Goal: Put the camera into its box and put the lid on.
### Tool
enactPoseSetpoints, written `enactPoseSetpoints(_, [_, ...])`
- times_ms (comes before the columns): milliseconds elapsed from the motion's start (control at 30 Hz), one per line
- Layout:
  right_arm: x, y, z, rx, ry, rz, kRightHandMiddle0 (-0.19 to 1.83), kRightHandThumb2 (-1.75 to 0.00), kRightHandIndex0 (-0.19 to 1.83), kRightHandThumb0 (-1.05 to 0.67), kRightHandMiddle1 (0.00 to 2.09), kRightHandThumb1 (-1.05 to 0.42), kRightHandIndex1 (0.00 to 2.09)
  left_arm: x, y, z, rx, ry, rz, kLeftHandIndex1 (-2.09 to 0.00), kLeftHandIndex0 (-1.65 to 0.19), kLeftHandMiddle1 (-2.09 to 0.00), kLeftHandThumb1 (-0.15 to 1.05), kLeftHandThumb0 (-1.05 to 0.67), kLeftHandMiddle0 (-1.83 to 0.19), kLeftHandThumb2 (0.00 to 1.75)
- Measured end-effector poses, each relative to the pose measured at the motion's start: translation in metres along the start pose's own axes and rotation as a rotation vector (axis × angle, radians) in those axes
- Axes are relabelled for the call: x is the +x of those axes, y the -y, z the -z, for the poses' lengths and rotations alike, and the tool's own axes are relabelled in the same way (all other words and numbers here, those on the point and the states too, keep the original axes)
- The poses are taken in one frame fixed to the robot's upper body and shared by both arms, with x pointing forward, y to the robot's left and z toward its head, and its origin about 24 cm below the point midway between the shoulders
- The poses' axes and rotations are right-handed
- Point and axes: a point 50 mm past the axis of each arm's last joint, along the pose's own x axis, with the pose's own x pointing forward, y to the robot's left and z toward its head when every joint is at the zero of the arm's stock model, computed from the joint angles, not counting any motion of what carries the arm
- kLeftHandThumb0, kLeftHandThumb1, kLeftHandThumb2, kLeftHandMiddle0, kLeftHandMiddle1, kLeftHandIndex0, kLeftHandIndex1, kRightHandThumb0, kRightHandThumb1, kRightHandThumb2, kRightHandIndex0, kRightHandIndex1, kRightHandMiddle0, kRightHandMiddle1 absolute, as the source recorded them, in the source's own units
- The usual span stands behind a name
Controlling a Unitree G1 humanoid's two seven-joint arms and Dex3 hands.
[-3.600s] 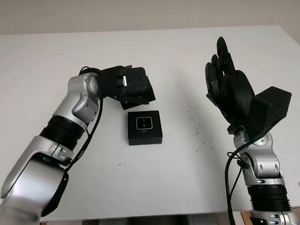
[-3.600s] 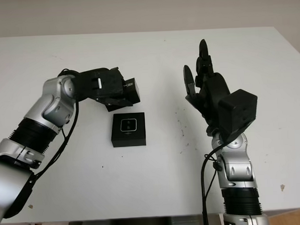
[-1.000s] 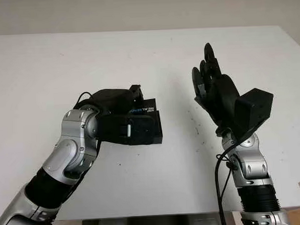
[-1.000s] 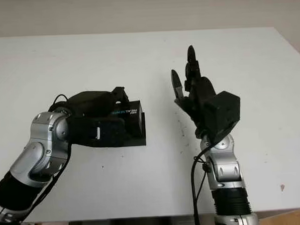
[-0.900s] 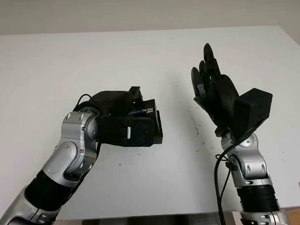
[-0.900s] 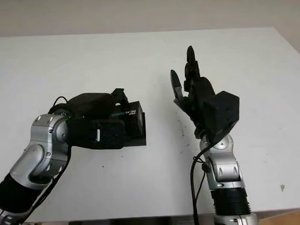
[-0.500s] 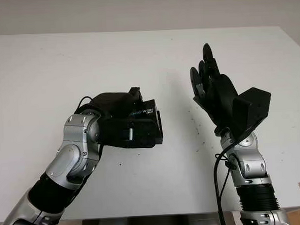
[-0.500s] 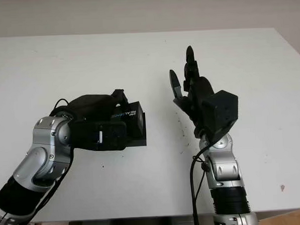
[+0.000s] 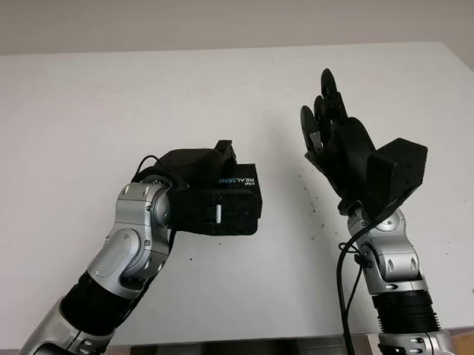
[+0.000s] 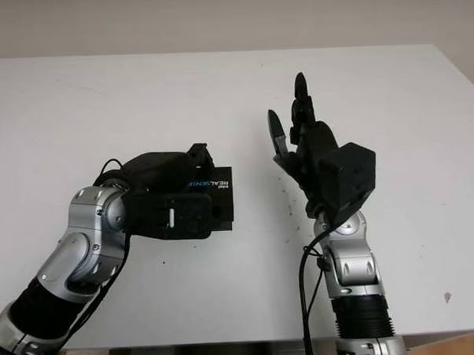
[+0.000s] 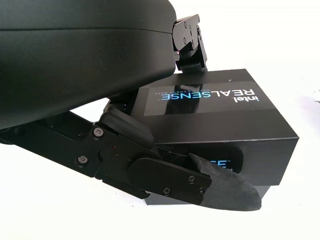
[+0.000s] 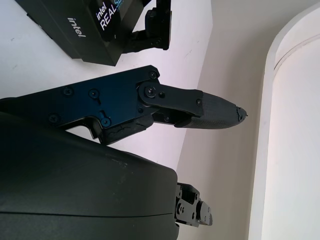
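Observation:
A black lid (image 9: 239,182) printed "intel REALSENSE" sits over the black box at the table's middle, and my left hand (image 9: 214,204) is shut on it. One finger (image 11: 227,186) lies along the lid's near side; another presses its far edge. In the left wrist view the lid (image 11: 215,107) stands a little proud, with a strip of the box base (image 11: 272,191) showing beneath it. The camera is hidden under the lid. My right hand (image 9: 331,126) is open, raised above the table to the right of the box and apart from it.
The white table (image 9: 77,114) has bare surface all round the box. Its far edge meets a pale wall and its near edge runs under my arms. A few dark specks (image 9: 311,207) dot the surface between the box and my right arm.
Earlier the box lay uncovered with the camera showing and the lid held behind it. My left hand has since brought the lid over the box and shifted slightly right. The right hand barely moved.

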Motion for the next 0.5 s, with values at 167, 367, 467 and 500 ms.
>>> enactPoseSetpoints(167, [0.0000, -0.0004, 0.0001, 0.002, 0.000, 0.002, -0.19, -0.56, -0.19, -0.74, 0.00, -1.05, 0.00, -0.0002, -0.0005, -0.0011, 0.030, 0.004, 0.003, -2.02, 0.11, -2.09, 1.05, -0.22, -0.66, 0.19])
enactPoseSetpoints(367, [-0.0001, -0.0005, -0.0004, 0.004, 0.007, 0.004, -0.19, -0.56, -0.19, -0.73, 0.00, -1.05, 0.00, -0.0016, -0.0003, -0.0011, 0.129, 0.010, -0.002, -1.67, 0.14, -2.09, 1.05, -0.37, -0.56, 0.27])
enactPoseSetpoints(467, [-0.0001, -0.0004, -0.0004, 0.004, 0.007, 0.005, -0.19, -0.54, -0.19, -0.76, 0.00, -1.05, 0.00, -0.0036, 0.0009, -0.0025, 0.179, 0.001, 0.028, -0.69, 0.14, -0.93, 1.05, -0.60, 0.02, 0.32])
enactPoseSetpoints(500, [-0.0001, -0.0002, -0.0004, 0.005, 0.008, 0.005, -0.19, -0.54, -0.19, -0.76, 0.00, -1.05, 0.00, -0.0048, 0.0009, -0.0030, 0.190, -0.002, 0.039, -0.47, 0.11, -0.63, 1.05, -0.65, -0.01, 0.31])
